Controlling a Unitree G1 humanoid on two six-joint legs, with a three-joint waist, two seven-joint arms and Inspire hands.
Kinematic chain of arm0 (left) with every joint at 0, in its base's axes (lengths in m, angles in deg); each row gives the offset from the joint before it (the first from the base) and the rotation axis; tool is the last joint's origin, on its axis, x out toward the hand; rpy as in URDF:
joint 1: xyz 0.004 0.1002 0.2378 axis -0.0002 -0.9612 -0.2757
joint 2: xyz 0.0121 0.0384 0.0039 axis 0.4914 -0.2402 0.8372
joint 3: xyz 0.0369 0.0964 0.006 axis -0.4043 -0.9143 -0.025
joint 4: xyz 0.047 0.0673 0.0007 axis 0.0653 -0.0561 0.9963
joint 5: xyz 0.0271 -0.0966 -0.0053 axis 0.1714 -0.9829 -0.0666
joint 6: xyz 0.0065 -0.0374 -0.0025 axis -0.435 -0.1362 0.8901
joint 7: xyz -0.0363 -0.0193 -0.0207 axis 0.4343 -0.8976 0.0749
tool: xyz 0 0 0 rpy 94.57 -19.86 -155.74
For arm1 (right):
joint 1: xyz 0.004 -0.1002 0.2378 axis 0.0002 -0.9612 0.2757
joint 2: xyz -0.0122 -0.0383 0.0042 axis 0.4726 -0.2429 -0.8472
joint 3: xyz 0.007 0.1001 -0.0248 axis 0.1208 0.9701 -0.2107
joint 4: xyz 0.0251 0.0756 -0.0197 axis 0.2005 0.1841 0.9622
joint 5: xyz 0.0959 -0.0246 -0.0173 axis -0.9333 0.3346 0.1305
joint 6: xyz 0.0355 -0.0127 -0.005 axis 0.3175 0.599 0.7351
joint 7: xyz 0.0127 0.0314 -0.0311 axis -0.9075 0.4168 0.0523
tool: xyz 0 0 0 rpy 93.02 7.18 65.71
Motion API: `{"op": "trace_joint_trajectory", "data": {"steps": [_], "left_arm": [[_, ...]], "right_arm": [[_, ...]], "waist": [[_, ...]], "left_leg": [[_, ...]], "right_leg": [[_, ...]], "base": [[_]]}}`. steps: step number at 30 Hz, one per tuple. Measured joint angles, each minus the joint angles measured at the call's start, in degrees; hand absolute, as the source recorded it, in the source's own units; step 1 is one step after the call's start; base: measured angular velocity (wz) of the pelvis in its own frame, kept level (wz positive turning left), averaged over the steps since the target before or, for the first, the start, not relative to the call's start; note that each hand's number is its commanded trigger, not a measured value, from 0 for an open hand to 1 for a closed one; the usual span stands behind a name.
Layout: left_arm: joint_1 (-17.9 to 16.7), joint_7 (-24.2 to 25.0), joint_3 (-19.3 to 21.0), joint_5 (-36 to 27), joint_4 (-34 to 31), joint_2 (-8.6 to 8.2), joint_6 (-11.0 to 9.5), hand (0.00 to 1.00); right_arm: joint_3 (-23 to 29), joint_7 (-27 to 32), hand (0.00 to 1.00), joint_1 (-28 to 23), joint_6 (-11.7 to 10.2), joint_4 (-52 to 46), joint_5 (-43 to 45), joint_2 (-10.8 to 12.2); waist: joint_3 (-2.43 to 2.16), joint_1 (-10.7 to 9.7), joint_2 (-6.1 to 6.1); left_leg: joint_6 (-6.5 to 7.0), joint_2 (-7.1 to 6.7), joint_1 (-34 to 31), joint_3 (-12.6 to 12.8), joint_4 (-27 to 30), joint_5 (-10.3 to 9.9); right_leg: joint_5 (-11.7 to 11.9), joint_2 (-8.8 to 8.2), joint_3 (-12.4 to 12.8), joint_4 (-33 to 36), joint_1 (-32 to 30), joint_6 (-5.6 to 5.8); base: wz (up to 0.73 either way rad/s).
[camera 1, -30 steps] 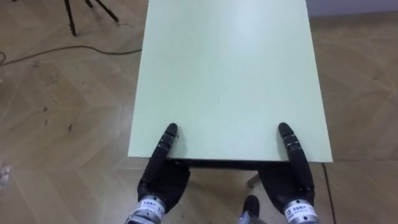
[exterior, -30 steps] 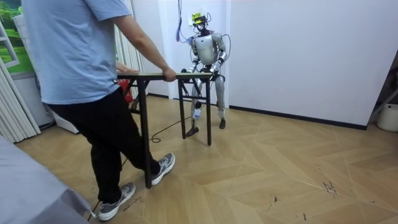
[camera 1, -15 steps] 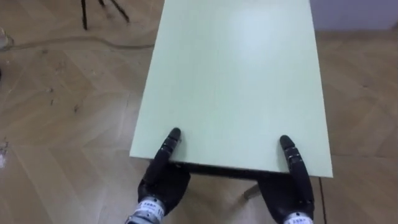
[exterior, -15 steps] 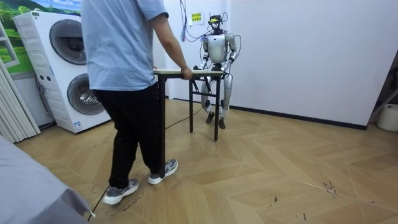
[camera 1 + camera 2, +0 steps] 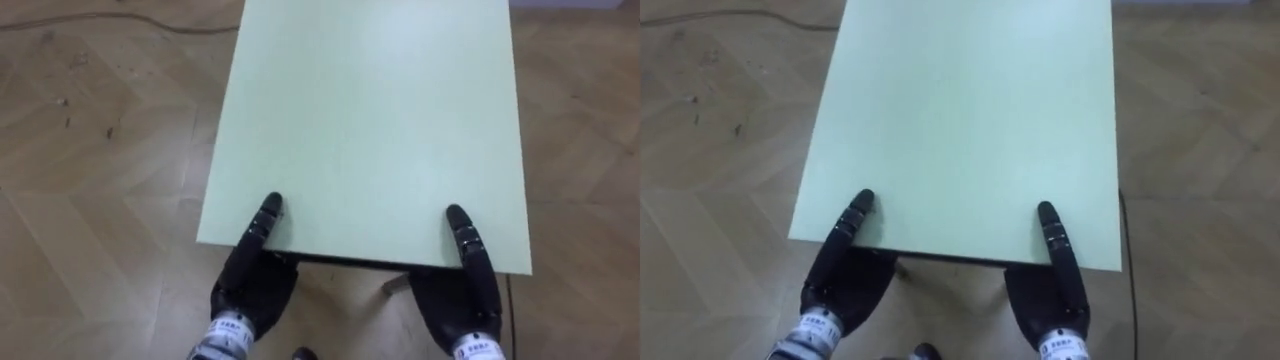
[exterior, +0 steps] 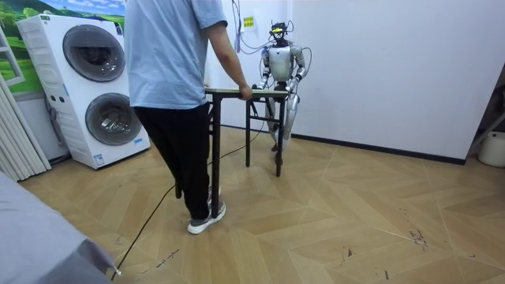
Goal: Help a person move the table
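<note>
1. Contact at left hand [image 5: 252, 288]: one dark digit lies straight on the top of the table [image 5: 370, 120], at its near edge by the left corner. The rest of the hand sits under the edge, so closure cannot be told.
2. Right hand [image 5: 462, 300]: same arrangement by the right corner, and closure likewise cannot be told.
3. Table: the pale green top extends away from the robot over the wooden floor [image 5: 90, 150].
4. Person [image 6: 177, 79]: stands at the opposite end, one hand [image 6: 245, 92] gripping that end of the table.
5. Robot: stands behind the table, close to the white wall [image 6: 379, 63].
</note>
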Motion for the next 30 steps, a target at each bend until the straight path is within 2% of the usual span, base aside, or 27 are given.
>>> {"op": "trace_joint_trajectory", "data": {"steps": [2, 3, 4, 5, 6, 7, 8, 9, 10, 11, 12, 13, 14, 15, 16, 17, 18, 19, 20, 21, 22, 23, 24, 25, 26, 27, 30], "left_arm": [[-0.4, -0.3, -0.1, 0.3, 0.3, 0.16, 0.1, 1.0], [-0.3, -0.5, -0.1, 0.6, 0.6, 0.1, 0.3, 1.0], [-0.1, -0.6, -0.2, 0.8, 1.2, 0.07, 0.6, 1.0], [0.3, -0.7, 0.1, 0.7, 1.3, 0.22, 1.2, 1.0], [0.1, -0.7, 0.3, 0.5, 1.4, 0.18, 1.3, 1.0], [-1.2, -0.5, 1.0, 0.4, 1.4, -0.02, 1.7, 1.0], [-1.6, -0.5, 1.3, 0.4, 1.4, -0.13, 1.9, 1.0], [-1.8, -0.4, 1.4, 0.4, 1.4, -0.1, 2.5, 1.0], [-1.8, -0.4, 1.8, 0.6, 1.4, -0.16, 2.7, 1.0], [-1.6, -0.4, 1.8, 0.6, 1.4, -0.25, 2.8, 1.0], [-1.5, -0.4, 1.8, 0.6, 1.4, -0.32, 2.8, 1.0], [-1.4, -0.4, 1.7, 0.7, 1.3, -0.44, 3.0, 1.0], [-0.9, -0.4, 1.7, 0.7, 1.1, -0.46, 3.2, 1.0], [-0.4, -0.4, 1.7, 0.7, 1.1, -0.5, 3.3, 1.0], [0.5, -0.7, 1.5, 0.6, 0.4, -0.64, 3.5, 1.0], [1.0, -0.7, 1.5, 0.8, 0.4, -0.53, 3.5, 1.0], [1.9, -1.5, 0.9, 0.8, 0.4, -0.19, 3.5, 1.0], [2.4, -2.0, 0.5, 0.8, 0.5, -0.38, 3.5, 1.0], [2.3, -1.9, 0.5, 0.6, 0.7, -0.61, 3.2, 1.0], [1.1, -0.6, 0.7, 0.2, 0.2, 0.33, 1.9, 1.0], [0.7, 1.2, 1.6, 0.0, -0.6, 1.94, 1.4, 1.0], [0.9, 1.4, 2.2, 0.1, -0.7, 0.48, 1.2, 1.0], [1.1, 1.4, 2.2, 0.0, -0.7, 0.16, 1.3, 1.0], [1.5, 0.7, 1.6, -0.1, -0.5, -0.48, 1.4, 1.0], [1.6, 0.1, 1.2, 0.1, -0.2, -1.08, 1.3, 1.0], [1.8, 0.1, 1.0, 0.3, 0.2, -1.21, 1.3, 1.0], [4.1, 0.1, 0.4, 0.4, 2.9, -1.75, 1.3, 1.0]], "right_arm": [[-0.1, 0.0, 1.0, -0.2, 0.1, 0.9, -0.1, 0.4], [-0.1, 0.0, 1.0, -0.7, -0.2, 1.0, -0.1, 0.7], [-0.1, 0.0, 1.0, -1.2, -0.6, 1.4, -0.1, 1.2], [-0.1, -0.1, 1.0, -1.3, -0.7, 1.2, -0.1, 1.1], [-0.2, -0.1, 1.0, -1.2, -0.5, 1.3, -0.1, 1.0], [-0.8, -0.1, 1.0, -0.9, -0.3, 2.3, 0.0, 1.0], [-0.9, 0.0, 1.0, -0.9, -0.1, 2.5, 0.0, 1.0], [-0.9, 0.0, 1.0, -1.1, -0.2, 2.5, 0.0, 0.9], [-0.8, 0.0, 1.0, -1.1, -0.1, 2.5, 0.1, 1.1], [-0.7, 0.0, 1.0, -1.1, -0.2, 2.4, 0.1, 1.2], [-0.5, 0.0, 1.0, -1.1, -0.1, 2.4, 0.1, 1.2], [-0.3, 0.0, 1.0, -1.1, -0.1, 2.3, 0.1, 1.2], [-0.2, 0.0, 1.0, -1.1, -0.2, 1.7, 0.2, 1.2], [-0.2, 0.0, 1.0, -1.1, -0.2, 1.3, 0.2, 0.9], [0.0, 0.0, 1.0, -0.8, -0.6, 0.3, 0.2, 0.6], [0.6, 0.0, 1.0, -0.6, -0.6, 0.2, 0.1, 0.7], [1.1, 0.0, 1.0, -0.9, -0.6, -0.1, 0.0, 0.8], [1.3, 0.0, 1.0, -1.3, -0.7, -0.6, -0.1, 0.7], [1.7, 0.0, 1.0, -1.3, -0.3, -0.5, -0.1, 0.6], [1.5, 0.0, 1.0, -0.7, 1.3, -0.2, 0.0, 0.9], [0.6, -0.8, 1.0, -0.8, 1.6, -1.3, 0.6, 1.6], [0.1, -0.8, 1.0, -0.2, 1.1, -2.6, 1.0, 0.6], [-0.2, -0.8, 1.0, 0.3, 0.8, -2.5, 1.0, 0.3], [0.1, -0.7, 1.0, 1.1, 0.4, -1.8, 1.1, -0.2], [0.5, -0.7, 1.0, 1.2, 0.7, -1.4, 1.1, -0.5], [0.8, -0.7, 1.0, 1.0, 0.7, -1.3, 1.1, -0.5], [2.6, -0.8, 1.0, 0.5, 1.2, -0.7, 1.7, 0.4]], "waist": [[0.08, 0.6, 0.36], [0.15, 0.8, 0.47], [0.09, 0.6, 0.35], [0.17, -0.1, 0.02], [0.26, 0.3, 0.25], [0.24, 1.1, 0.47], [0.34, 1.3, 0.72], [0.34, 1.3, 1.35], [0.31, 0.2, 1.44], [0.29, -1.4, 1.68], [0.26, -2.2, 1.83], [0.06, -2.9, 2.29], [-0.03, -3.2, 2.79], [-0.05, -3.5, 3.17], [0.11, -4.3, 4.22], [0.14, -4.9, 4.25], [0.07, -6.3, 4.08], [0.33, -6.7, 4.32], [0.88, -7.5, 5.21], [0.25, -7.1, 7.19], [0.0, -6.3, 5.81], [0.15, -4.6, 6.37], [0.16, -4.5, 6.36], [0.17, -5.2, 6.32], [0.18, -5.7, 6.31], [0.2, -5.7, 6.24], [0.19, -5.9, 6.11]], "left_leg": [[-0.93, 0.49, -0.1, -1.9, -1.0, 2.9], [-3.57, -0.03, -0.2, -4.2, -2.6, 5.9], [-10.72, -1.26, -0.1, -6.7, -6.2, 10.4], [-18.13, -1.63, -0.3, -9.1, -8.4, 13.8], [-17.72, -0.45, -0.4, -10.3, -5.5, 11.8], [-15.52, 2.72, 0.5, -11.5, 4.0, 4.8], [-15.56, 4.24, 1.1, -12.1, 8.1, 2.0], [-15.79, 7.54, 2.6, -14.8, 15.7, -2.8], [-16.08, 10.53, 5.2, -16.9, 20.1, -5.2], [-16.82, 13.41, 8.9, -19.2, 21.2, -6.1], [-17.18, 15.1, 11.4, -19.6, 20.8, -6.1], [-17.84, 17.95, 16.6, -19.8, 18.8, -5.7], [-19.43, 19.85, 22.1, -20.4, 15.0, -4.3], [-19.84, 20.06, 24.6, -20.6, 12.0, -2.9], [-21.98, 19.75, 28.6, -21.2, 4.6, -1.0], [-23.4, 18.29, 29.3, -21.4, 0.9, -2.1], [-23.0, 15.93, 30.0, -21.0, -4.2, -2.0], [-22.51, 13.57, 32.3, -20.6, -8.8, -1.0], [-22.71, 13.76, 33.6, -20.5, -10.4, -1.0], [-23.91, 15.4, 33.5, -20.5, -11.7, -2.2], [-24.08, 14.14, 31.6, -20.3, -10.4, -3.8], [-22.89, 13.13, 30.5, -21.3, -8.4, -7.1], [-22.89, 12.05, 29.8, -21.6, -8.3, -8.4], [-22.27, 10.08, 28.7, -22.0, -8.9, -9.3], [-21.77, 8.8, 28.1, -21.8, -10.2, -9.7], [-21.5, 8.44, 28.1, -21.7, -11.0, -10.1], [-20.68, 6.15, 29.1, -20.0, -16.1, -11.5]], "right_leg": [[0.8, 1.34, -0.2, -0.5, -0.1, -1.42], [1.9, 1.97, -0.3, -1.2, -0.3, -2.02], [4.0, 2.27, -0.4, -2.6, -0.8, -2.91], [6.7, 1.27, -1.6, -4.6, -1.9, -3.91], [8.1, 1.41, -2.3, -5.1, -2.1, -4.18], [9.6, 1.86, -4.8, -5.7, -2.2, -4.82], [10.2, 2.17, -5.8, -5.8, -2.2, -5.13], [11.2, 2.98, -8.2, -6.0, -2.5, -5.85], [11.7, 3.25, -10.1, -5.4, -3.5, -6.27], [11.8, 3.18, -11.7, -4.5, -4.6, -6.34], [11.8, 3.14, -12.1, -3.9, -5.4, -6.34], [11.9, 3.02, -12.5, -2.5, -7.3, -6.23], [12.0, 2.64, -12.5, -0.8, -9.7, -5.98], [12.1, 2.49, -12.6, 0.5, -11.0, -5.74], [12.4, 1.98, -12.3, 3.2, -14.2, -5.23], [12.8, 1.0, -11.9, 4.3, -15.6, -4.74], [14.2, -0.64, -9.7, 6.2, -17.6, -4.87], [16.5, -2.3, -7.2, 13.3, -21.7, -6.23], [16.3, -1.25, -5.9, 15.8, -24.5, -6.42], [18.0, 5.77, -3.4, 5.5, -25.6, -6.77], [23.8, 6.36, -6.1, -1.5, -25.3, -9.11], [24.5, 5.34, -8.1, -1.5, -26.2, -9.43], [24.5, 4.76, -8.5, -1.5, -26.5, -9.44], [24.5, 3.26, -9.7, -1.5, -26.5, -9.39], [24.8, 2.41, -9.8, -1.5, -26.5, -8.96], [25.0, 2.05, -10.0, -1.5, -26.5, -8.68], [27.3, -0.01, -10.3, -1.7, -27.4, -7.2]], "base": [[0.04], [0.3], [0.4], [0.2], [-0.31], [-0.5], [-0.44], [-0.04], [0.38], [0.52], [0.47], [0.13], [0.05], [0.07], [0.17], [0.51], [0.56], [0.44], [-0.18], [-0.31], [-0.6], [-0.35], [-0.25], [0.17], [0.26], [0.27], [0.21]]}}
